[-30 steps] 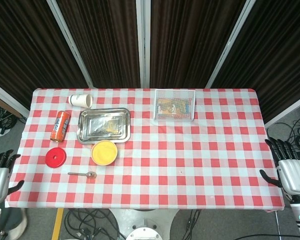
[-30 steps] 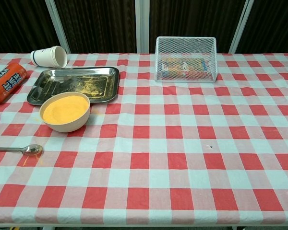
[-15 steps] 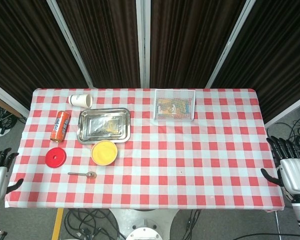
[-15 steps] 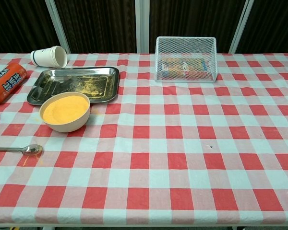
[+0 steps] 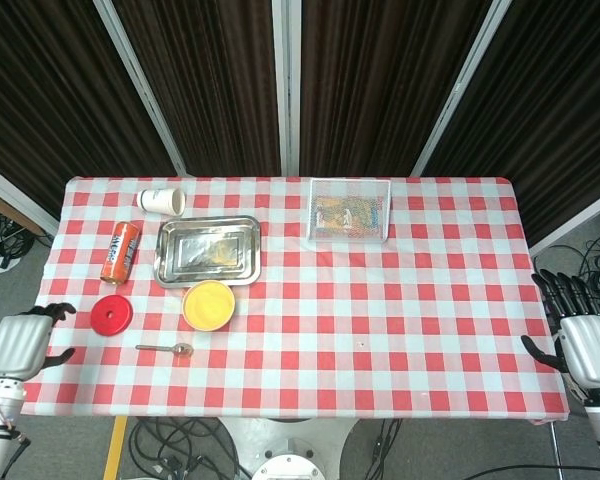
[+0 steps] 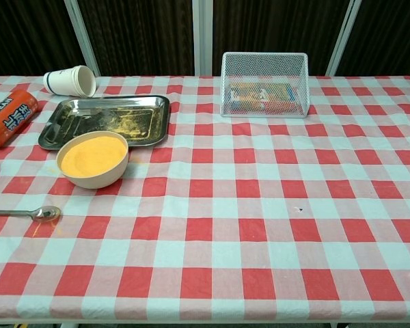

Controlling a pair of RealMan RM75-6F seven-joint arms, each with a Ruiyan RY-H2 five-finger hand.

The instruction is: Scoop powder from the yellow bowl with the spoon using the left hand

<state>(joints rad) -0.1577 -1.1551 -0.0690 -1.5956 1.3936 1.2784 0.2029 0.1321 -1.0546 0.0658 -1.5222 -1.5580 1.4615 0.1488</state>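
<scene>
Spoon (image 5: 166, 349) flat on checked tablecloth (image 5: 400, 330), just in front of yellow bowl (image 5: 208, 305), bowl end toward bowl's front-left, handle pointing off to the left. Untouched. Yellow bowl full of orange-yellow powder (image 6: 93, 155), level, no scoop mark visible. Judged: task at the very start; reach, grasp, dip and lift all left to do.

Left hand (image 5: 22, 345) over table's left edge, well left of bowl, level with spoon handle but apart from it. Holding nothing; fingers curled forward, thumb apart. Right hand (image 5: 586, 345) far right of bowl, off table edge, fingers spread, empty. Neither hand in chest view.

Versus half a second ago: left hand up and inward toward spoon, turned so back of palm faces camera. Right hand unchanged. Nothing on table shifted.

Around bowl: steel tray (image 5: 208, 250) just behind, dusted with powder; red lid (image 5: 110, 315) to the left; orange can (image 5: 121, 251) lying left of tray; paper cup (image 5: 162, 201) on its side further back; wire mesh basket (image 5: 350, 218) back right.
</scene>
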